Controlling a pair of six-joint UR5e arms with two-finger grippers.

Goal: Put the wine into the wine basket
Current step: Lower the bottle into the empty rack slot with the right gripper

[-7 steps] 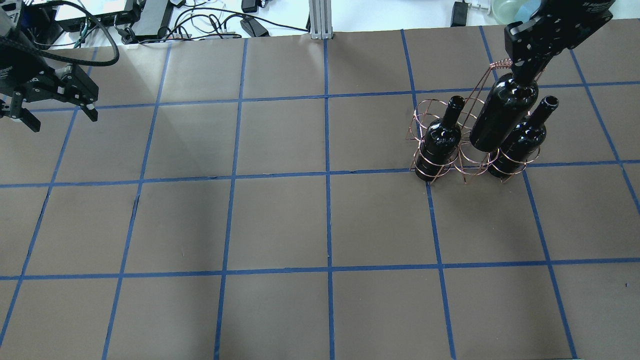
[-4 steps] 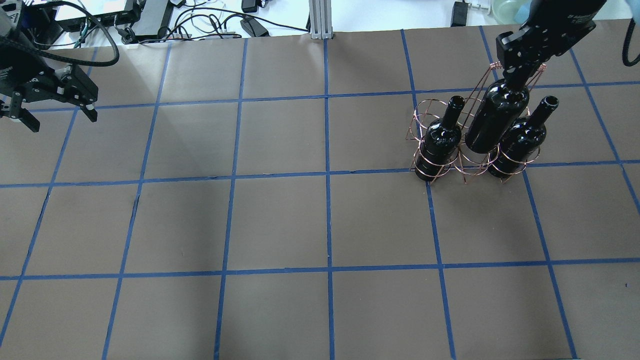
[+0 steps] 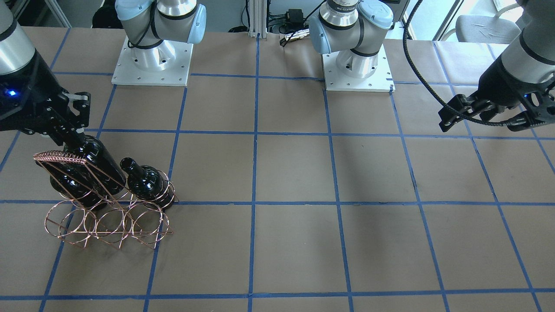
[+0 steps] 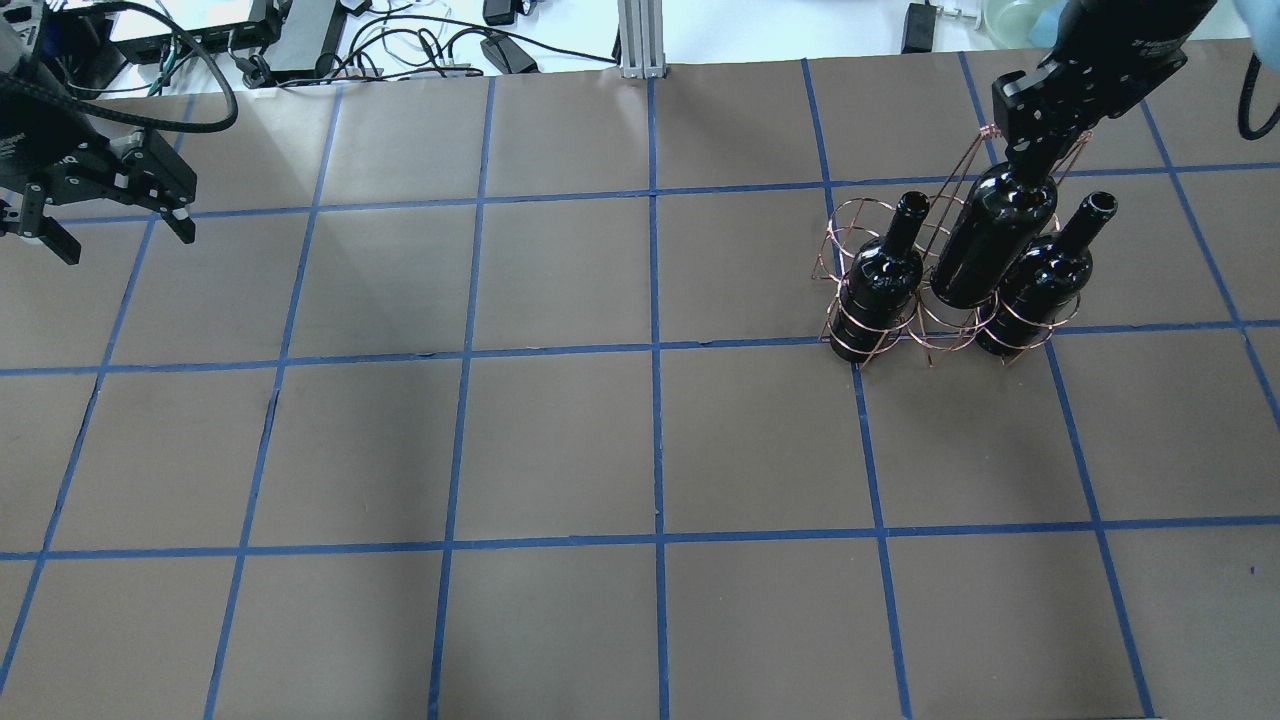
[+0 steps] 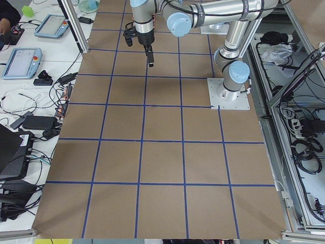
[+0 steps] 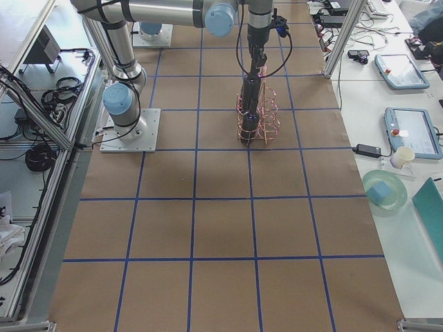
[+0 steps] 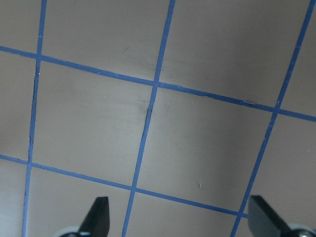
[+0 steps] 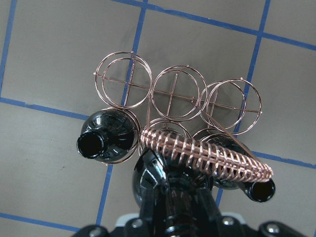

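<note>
My right gripper (image 4: 1030, 160) is shut on the neck of a near-black wine bottle (image 4: 990, 250). The bottle leans and its body hangs just above the middle ring of the copper wire wine basket (image 4: 845, 215), in the row on my side. Two like bottles stand in the rings on either side, one left (image 4: 880, 285) and one right (image 4: 1035, 285). In the right wrist view the held bottle (image 8: 158, 177) is under the wrapped handle (image 8: 207, 153), and the far three rings (image 8: 175, 91) are empty. My left gripper (image 4: 125, 240) is open and empty, far to the left.
The brown table with blue tape lines (image 4: 655, 350) is bare apart from the basket. Cables and boxes (image 4: 300, 40) lie past the far edge. Both arm bases (image 3: 355, 65) stand at my side of the table.
My right gripper has moved down and a little away from me, lowering the held bottle toward the middle ring. The left arm has not moved.
</note>
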